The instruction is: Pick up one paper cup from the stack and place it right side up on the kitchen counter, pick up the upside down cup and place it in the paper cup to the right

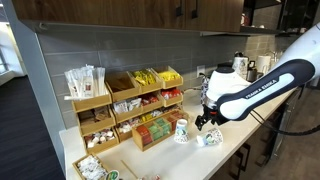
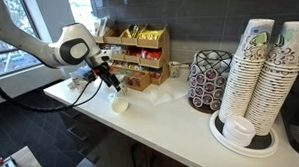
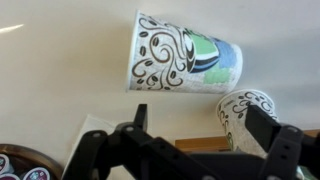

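Observation:
Two printed paper cups are on the light counter [image 1: 235,150]. In the wrist view one cup [image 3: 185,65] shows its whole side, with the wide end at the picture's left. The other cup [image 3: 240,112] shows its printed outside and lies partly behind my right finger. In both exterior views these cups [image 1: 181,130] [image 1: 210,138] [image 2: 119,105] sit near the wooden rack. My gripper [image 3: 200,125] [image 1: 207,118] [image 2: 109,81] hovers just above them, open and empty. Tall stacks of paper cups [image 2: 259,70] stand far along the counter.
Wooden racks of snacks and tea bags [image 1: 140,105] [image 2: 139,56] stand against the back wall. A wire pod holder [image 2: 209,79] stands beside the cup stacks. A coffee machine and kettle [image 1: 240,65] sit at the far end. The counter's front edge [image 2: 141,139] is close.

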Tool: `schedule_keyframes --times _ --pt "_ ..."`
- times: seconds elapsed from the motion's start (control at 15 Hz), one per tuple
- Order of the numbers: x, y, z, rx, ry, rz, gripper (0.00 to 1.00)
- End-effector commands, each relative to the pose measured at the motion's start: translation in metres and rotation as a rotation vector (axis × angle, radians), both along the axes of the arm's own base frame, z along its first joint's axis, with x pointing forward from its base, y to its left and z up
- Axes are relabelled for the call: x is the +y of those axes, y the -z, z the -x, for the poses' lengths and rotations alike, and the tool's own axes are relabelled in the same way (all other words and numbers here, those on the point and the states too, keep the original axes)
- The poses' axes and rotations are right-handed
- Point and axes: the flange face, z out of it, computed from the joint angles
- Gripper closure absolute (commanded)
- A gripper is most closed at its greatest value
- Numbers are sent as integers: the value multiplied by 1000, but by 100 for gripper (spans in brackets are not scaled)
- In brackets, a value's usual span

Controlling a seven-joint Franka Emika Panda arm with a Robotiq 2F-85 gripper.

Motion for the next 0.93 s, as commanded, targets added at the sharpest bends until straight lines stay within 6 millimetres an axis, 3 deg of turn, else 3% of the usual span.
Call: schedule_keyframes --times 0.0,0.27,0.87 --pt "-3 0 -1 -6 4 -3 0" --pt "-9 4 -5 7 34 -6 0" --pt "-85 24 -8 225 279 -49 0"
